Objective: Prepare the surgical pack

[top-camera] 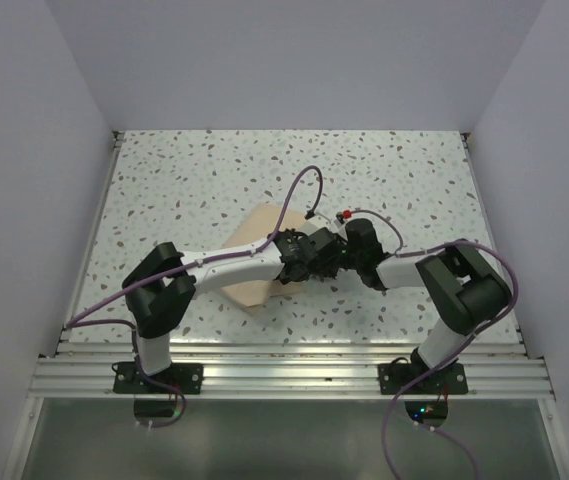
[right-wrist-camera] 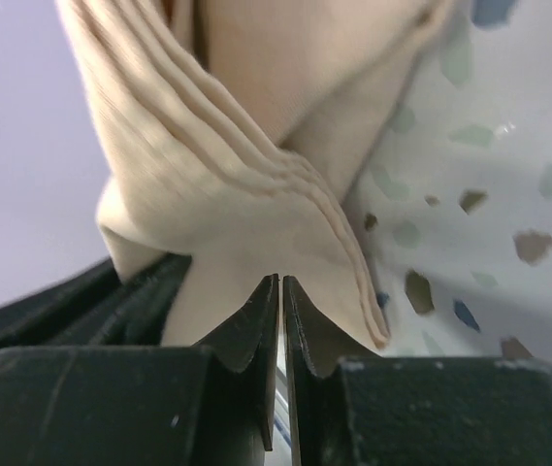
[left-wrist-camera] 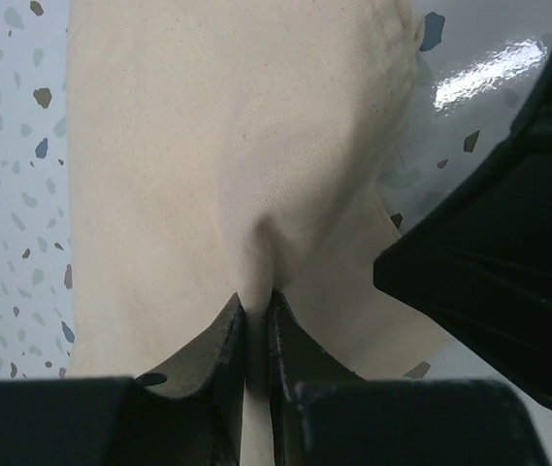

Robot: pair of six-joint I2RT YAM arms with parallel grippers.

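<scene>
The surgical pack point(top-camera: 252, 262) is a tan-beige cloth bundle near the middle of the speckled table. My left gripper point(top-camera: 314, 256) reaches over it to its right edge. In the left wrist view my left gripper point(left-wrist-camera: 257, 303) is shut on a raised fold of the cloth point(left-wrist-camera: 208, 146), which puckers at the tips. My right gripper point(top-camera: 344, 246) meets the pack from the right. In the right wrist view my right gripper point(right-wrist-camera: 281, 282) has its jaws together, with the tips against the cloth point(right-wrist-camera: 246, 184). No fold shows between them. Stacked hemmed layers point(right-wrist-camera: 334, 218) hang beside it.
The speckled tabletop point(top-camera: 394, 180) is walled at the back and on both sides. A metal rail point(top-camera: 284, 375) runs along the near edge. The right gripper's black body point(left-wrist-camera: 508, 252) stands close beside the left fingers. Purple cables loop over both arms.
</scene>
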